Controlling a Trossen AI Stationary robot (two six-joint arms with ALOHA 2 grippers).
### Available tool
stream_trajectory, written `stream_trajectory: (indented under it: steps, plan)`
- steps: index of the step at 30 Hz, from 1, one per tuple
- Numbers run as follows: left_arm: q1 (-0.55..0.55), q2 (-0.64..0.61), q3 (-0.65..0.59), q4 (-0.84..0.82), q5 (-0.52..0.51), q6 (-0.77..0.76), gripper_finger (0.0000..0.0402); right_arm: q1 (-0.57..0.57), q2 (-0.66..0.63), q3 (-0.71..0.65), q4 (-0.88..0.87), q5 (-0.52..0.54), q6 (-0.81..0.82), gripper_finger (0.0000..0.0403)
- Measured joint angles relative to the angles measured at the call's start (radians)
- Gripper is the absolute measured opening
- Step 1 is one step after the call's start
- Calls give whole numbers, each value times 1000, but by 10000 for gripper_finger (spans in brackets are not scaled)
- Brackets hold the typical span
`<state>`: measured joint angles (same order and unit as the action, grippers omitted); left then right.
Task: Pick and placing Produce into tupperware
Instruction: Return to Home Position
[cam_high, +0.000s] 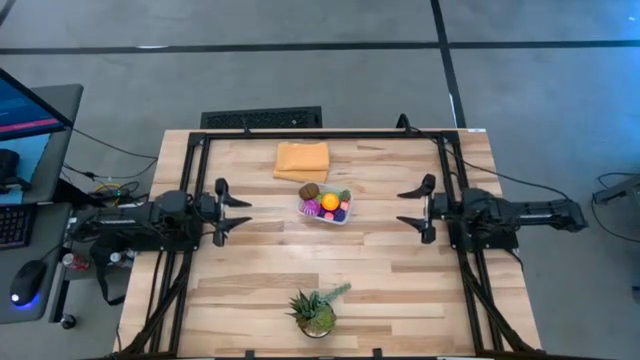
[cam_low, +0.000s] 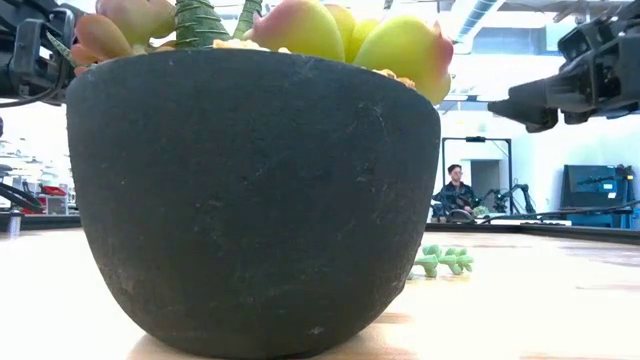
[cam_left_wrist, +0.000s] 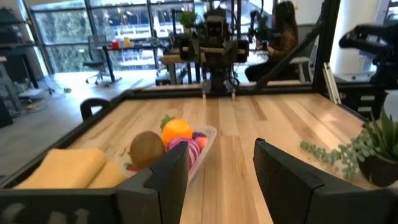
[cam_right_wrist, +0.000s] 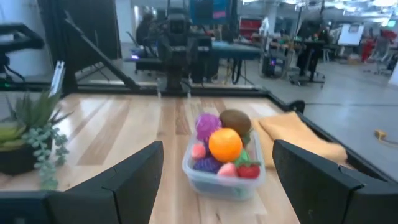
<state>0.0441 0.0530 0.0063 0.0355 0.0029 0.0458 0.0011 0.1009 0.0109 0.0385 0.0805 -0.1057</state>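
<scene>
High view: produce packed in the tupperware, both arms apart from it.
The produce (cam_high: 329, 202) fills the tupperware (cam_high: 312, 216) near the middle of the table (cam_high: 400, 290). The left gripper (cam_high: 247, 214) and right gripper (cam_high: 401, 208) hover by the side edges, fingers spread, holding nothing.
</scene>
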Motion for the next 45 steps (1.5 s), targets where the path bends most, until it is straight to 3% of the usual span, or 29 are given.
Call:
stream_trajectory:
  steps: [9, 45]
  plan:
    - [0, -49, 0, -1, 4, 15, 171, 10, -102, 1, -18, 41, -40, 296]
    - [-26, -49, 0, -1, 10, -1, 171, 5, -99, 9, -38, 51, -68, 296]
